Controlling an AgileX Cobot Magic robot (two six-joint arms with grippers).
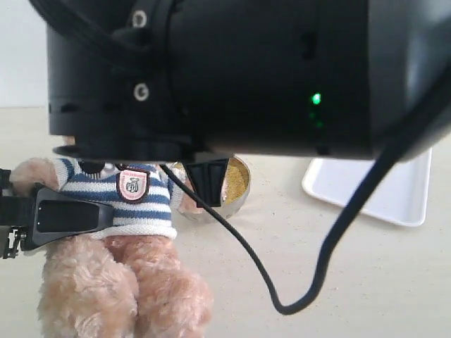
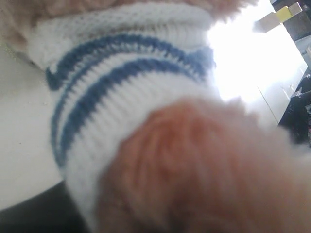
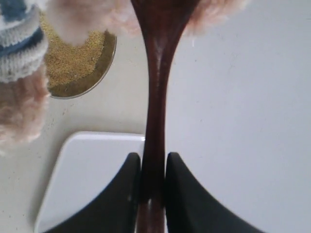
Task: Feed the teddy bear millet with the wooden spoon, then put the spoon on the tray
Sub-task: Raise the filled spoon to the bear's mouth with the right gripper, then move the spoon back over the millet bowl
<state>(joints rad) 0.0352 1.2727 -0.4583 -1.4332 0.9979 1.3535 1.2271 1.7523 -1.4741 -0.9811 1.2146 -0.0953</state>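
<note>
The teddy bear (image 1: 116, 267) sits at the lower left in its striped shirt (image 2: 121, 82), its head hidden behind my right arm (image 1: 246, 70). My left gripper (image 1: 49, 217) clasps the bear's side; its fingers do not show in the left wrist view, where the striped shirt and fur fill most of the frame. My right gripper (image 3: 153, 158) is shut on the handle of the wooden spoon (image 3: 158, 73), whose bowl end reaches up against the bear's fur (image 3: 214, 12). The metal bowl of millet (image 1: 234, 184) (image 3: 77, 63) stands just beside the bear. The white tray (image 1: 394, 190) (image 3: 92, 179) lies to the right.
A black cable (image 1: 310, 282) hangs from the right arm and loops low over the table between the bear and the tray. The pale tabletop (image 1: 296, 232) stretches around them.
</note>
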